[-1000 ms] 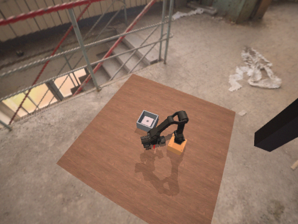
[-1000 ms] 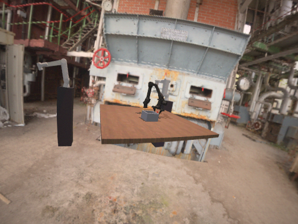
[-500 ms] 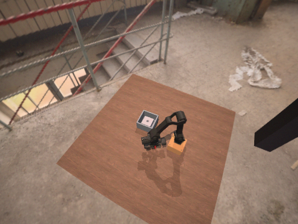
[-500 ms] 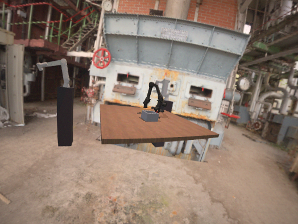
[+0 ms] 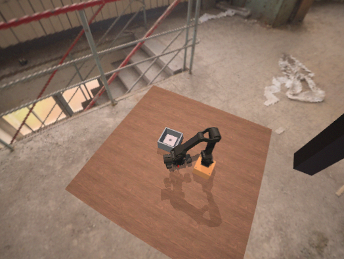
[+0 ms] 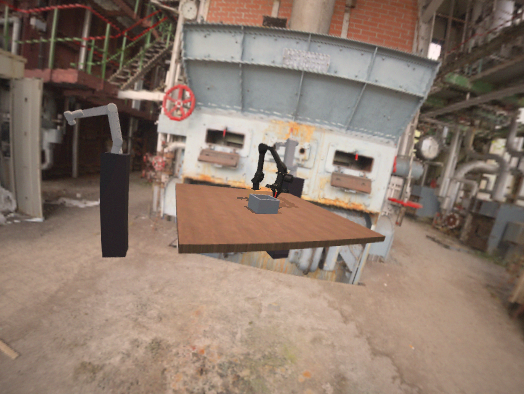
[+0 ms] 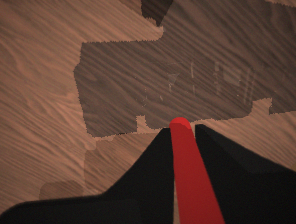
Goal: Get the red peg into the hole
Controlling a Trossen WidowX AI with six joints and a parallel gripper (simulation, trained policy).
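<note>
Red peg (image 5: 178,166) (image 6: 275,195) (image 7: 192,172) is o/s the open box (image 5: 164,145) (image 6: 263,205), just beside it, pinched btwn the fingers of the gripper (image 5: 177,165) (image 6: 276,193) (image 7: 182,133); its rounded end shows btwn the tips. In the box, at the btm, lies the pale plate (image 5: 167,141) w/ its hole unfilled. Black arm (image 5: 193,142) (image 6: 280,163) bends over nr the box, its orange base (image 5: 201,171) also nr the box. Brown tabletop (image 5: 115,164) (image 6: 240,235) (image 7: 40,100) is under the box & extends all round it.

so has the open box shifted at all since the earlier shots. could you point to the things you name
No. In the top view the open box (image 5: 164,144) (image 6: 264,206) sits in the same place relative to the arm's orange base (image 5: 199,172) (image 6: 265,191) as in both earlier pictures.
</note>
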